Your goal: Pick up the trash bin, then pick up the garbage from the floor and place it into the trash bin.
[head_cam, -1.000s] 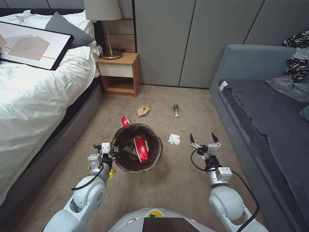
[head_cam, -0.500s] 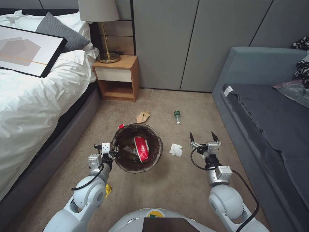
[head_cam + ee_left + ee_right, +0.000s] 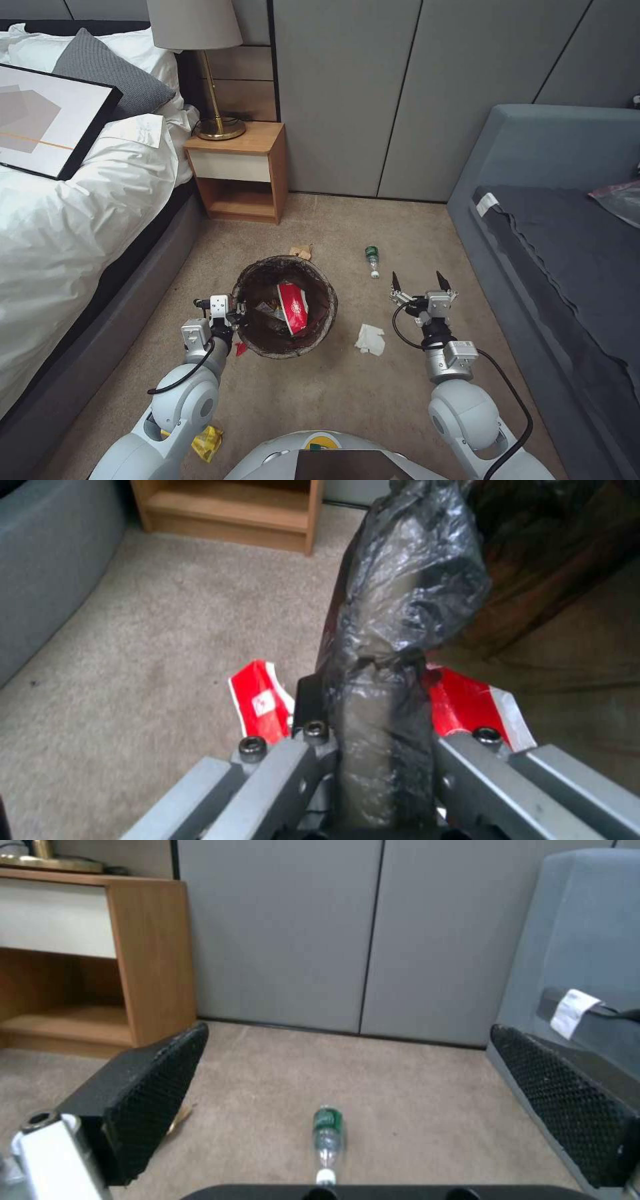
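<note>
up front, left gripper [image 3: 235,312] clamps trash bin [image 3: 319,333] rim; no legible writing.

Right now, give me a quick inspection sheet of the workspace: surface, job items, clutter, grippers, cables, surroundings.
Surface: beige carpet, bare between the litter pieces.
Job's things: trash bin with dark liner, held off to the left, red-and-white wrapper inside. On the floor: green bottle, crumpled white paper, brown paper bag partly behind the bin, yellow wrapper by the left arm, red scrap under the bin's edge.
Clutter: nothing seen.
Grippers: left gripper clamped on the bin's rim; right gripper open, empty, bottle ahead of it.
Cables: black cable looped along the right arm.
Surroundings: bed, nightstand with lamp, grey sofa.
</note>
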